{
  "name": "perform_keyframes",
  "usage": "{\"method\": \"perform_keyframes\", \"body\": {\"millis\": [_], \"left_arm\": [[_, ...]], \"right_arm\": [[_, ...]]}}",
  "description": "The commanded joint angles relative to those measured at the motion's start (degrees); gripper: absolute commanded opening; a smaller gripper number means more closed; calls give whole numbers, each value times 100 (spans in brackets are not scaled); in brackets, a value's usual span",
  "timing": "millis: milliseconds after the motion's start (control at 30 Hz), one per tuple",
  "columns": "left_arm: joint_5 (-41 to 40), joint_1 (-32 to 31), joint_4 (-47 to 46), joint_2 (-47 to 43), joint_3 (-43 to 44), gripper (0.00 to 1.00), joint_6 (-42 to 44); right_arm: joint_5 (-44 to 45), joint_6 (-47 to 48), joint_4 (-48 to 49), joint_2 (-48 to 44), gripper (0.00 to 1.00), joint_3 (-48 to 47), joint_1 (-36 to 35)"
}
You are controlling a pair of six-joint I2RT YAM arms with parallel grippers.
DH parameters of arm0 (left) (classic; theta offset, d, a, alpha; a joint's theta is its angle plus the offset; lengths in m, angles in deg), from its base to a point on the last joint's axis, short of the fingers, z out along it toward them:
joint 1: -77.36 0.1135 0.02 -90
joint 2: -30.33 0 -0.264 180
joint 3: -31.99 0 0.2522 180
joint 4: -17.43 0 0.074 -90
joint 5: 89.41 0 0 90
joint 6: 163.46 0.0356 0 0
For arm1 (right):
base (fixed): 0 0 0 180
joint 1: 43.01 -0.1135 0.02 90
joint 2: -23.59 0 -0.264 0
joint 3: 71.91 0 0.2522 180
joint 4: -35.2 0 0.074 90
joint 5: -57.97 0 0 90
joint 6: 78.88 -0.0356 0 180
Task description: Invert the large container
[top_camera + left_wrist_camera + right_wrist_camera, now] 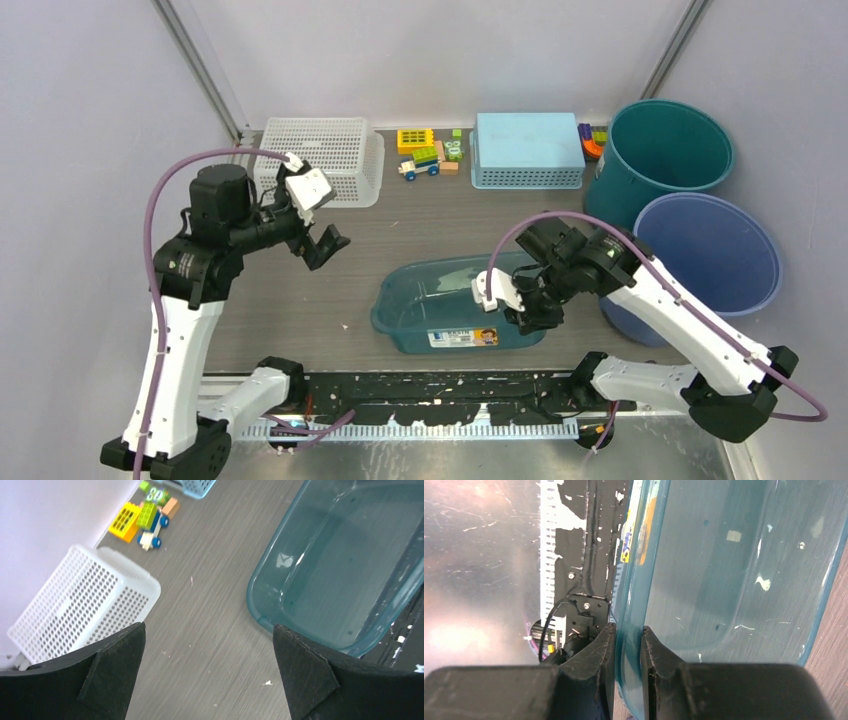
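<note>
The right arm [660,300] has its jaws pinched narrow on the rim wall of the large container [445,295], one finger [594,655] outside the wall and the other [659,655] inside. The teal tub is held open side up above the tabletop [420,220]. From that grip its long axis runs away from the right jaws toward the left arm [185,330], so nearly the whole tub lies to one side of the hold. The coming flip turns on that offset. The right arm is plainly the nearer one, already in contact. The left jaws hang spread wide and empty above the tabletop, apart from the tub. Its far end lies off to their right, with a white basket [85,605] on their other side.
</note>
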Motion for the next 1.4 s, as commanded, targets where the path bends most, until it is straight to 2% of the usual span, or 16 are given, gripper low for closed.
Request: {"method": "perform_keyframes", "body": {"millis": [0,233,600,1000,1367], "left_arm": [[608,-185,341,250,573,100,15],[123,-819,-56,561,494,100,-87],[161,-1521,-281,1028,473,100,-209],[742,-1849,-625,1080,10,100,-620],[613,-2305,-621,1527,70,100,-526]], "right_arm": [[-406,-36,-311,248,1,-664,-28],[-819,-418,-595,831,1,-1711,34],[-2122,-101,-1433,1854,1,-2775,647],[-3217,454,-1655,2733,1,-2652,1627],[-3406,616,-1654,3033,1,-2330,1784]]}}
